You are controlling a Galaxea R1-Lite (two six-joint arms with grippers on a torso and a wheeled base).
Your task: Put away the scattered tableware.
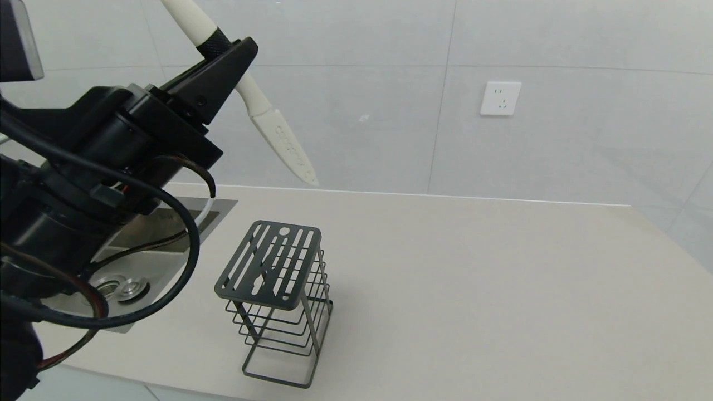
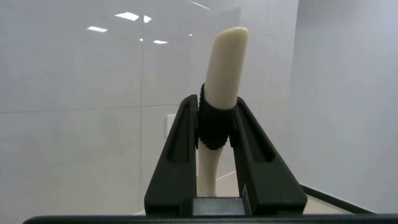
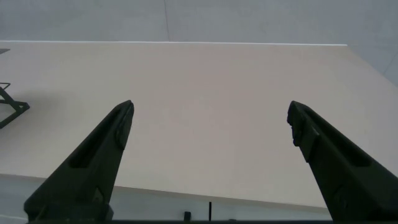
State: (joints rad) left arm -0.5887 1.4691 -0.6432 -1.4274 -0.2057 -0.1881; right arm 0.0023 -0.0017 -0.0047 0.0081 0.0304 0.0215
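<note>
My left gripper point(image 1: 223, 44) is raised high at the upper left and is shut on a cream-white knife point(image 1: 278, 136), gripping its handle point(image 2: 222, 68). The blade slants down and to the right, its tip hanging well above the counter. Below it, a dark wire cutlery rack point(image 1: 278, 301) with a slotted top plate stands upright on the beige counter point(image 1: 473, 289), and no utensil stands in it. My right gripper point(image 3: 211, 134) is open over bare counter, with nothing between its fingers point(image 3: 102, 155).
A steel sink point(image 1: 133, 267) with a round drain is set into the counter at the left, partly behind my left arm. A white wall socket point(image 1: 500, 98) sits on the tiled back wall. A corner of the rack point(image 3: 12, 109) shows beside the right gripper.
</note>
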